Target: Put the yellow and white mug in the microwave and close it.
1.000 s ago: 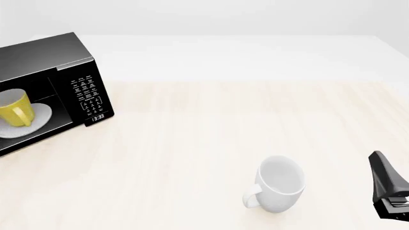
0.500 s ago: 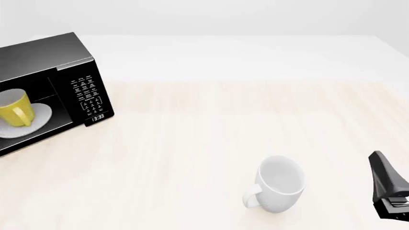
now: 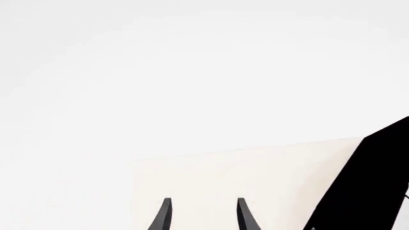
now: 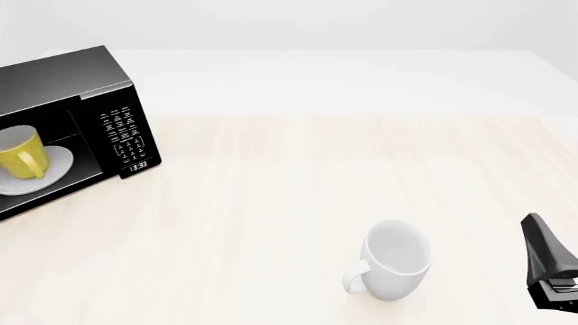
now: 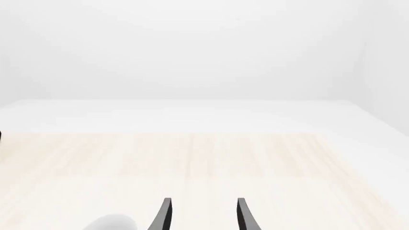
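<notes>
**Yellow mug sits inside the open microwave, both grippers empty**

At the left edge of the front view stands the microwave point(image 4: 63, 128) — a glossy black box with sharp edges, a keypad panel with small white letters and a little digital display under it. Its cavity is open to the camera; the door itself I cannot make out there. Inside, on the flat white round plate point(image 4: 50, 166), stands the yellow and white mug point(image 4: 20, 154), upright, smooth and shiny, its loop handle turned toward the camera.

The desk point(image 4: 298, 176) has a pale wood surface with a soft, fine grain. In the lower middle of the front view a plain white mug point(image 4: 394, 261) lies tilted, matte, with its handle to the lower left.

The right gripper point(image 5: 202, 215) shows two thin, dark, curved fingers set apart, released, with nothing between them; in the front view its black body is at the lower right edge, just right of the white mug. The left gripper point(image 3: 202, 215) is parted in the same way and holds nothing — a black slab fills the lower right corner of its view.

The yellow mug is well apart from the right gripper, across the whole desk.
</notes>
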Robot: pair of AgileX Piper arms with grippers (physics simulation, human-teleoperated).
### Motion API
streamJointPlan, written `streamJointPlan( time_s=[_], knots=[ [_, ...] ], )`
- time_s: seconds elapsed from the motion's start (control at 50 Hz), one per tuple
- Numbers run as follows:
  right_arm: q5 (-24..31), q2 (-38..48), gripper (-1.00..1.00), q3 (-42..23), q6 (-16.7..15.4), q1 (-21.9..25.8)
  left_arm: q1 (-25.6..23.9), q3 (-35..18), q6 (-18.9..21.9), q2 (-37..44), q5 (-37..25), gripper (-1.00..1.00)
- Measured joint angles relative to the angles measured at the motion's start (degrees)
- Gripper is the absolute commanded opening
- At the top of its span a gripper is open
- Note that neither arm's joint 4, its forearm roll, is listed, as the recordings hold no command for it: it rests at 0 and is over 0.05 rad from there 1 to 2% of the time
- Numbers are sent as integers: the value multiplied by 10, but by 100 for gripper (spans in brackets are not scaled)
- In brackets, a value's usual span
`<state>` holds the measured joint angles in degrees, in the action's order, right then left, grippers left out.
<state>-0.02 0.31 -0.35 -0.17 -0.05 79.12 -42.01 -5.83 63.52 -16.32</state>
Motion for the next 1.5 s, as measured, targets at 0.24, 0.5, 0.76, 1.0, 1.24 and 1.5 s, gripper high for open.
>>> streamJointPlan(
  time_s=[0.24, 0.5, 0.76, 1.0, 1.24, 1.5],
  knots=[
    [0, 0, 100, 0, 0, 0, -22, 21, 2, 33, 23, 100],
    [0, 0, 100, 0, 0, 0, -42, 39, 5, 68, 43, 100],
    [1, 0, 100, 0, 0, 0, -72, 54, -1, 99, 59, 100],
    [1, 0, 100, 0, 0, 0, -95, 71, 0, 120, 78, 100],
    [1, 0, 100, 0, 0, 0, -105, 87, 13, 130, 96, 100],
    [1, -1, 100, 0, 0, 0, -127, 104, 31, 135, 114, 100]
  ],
)
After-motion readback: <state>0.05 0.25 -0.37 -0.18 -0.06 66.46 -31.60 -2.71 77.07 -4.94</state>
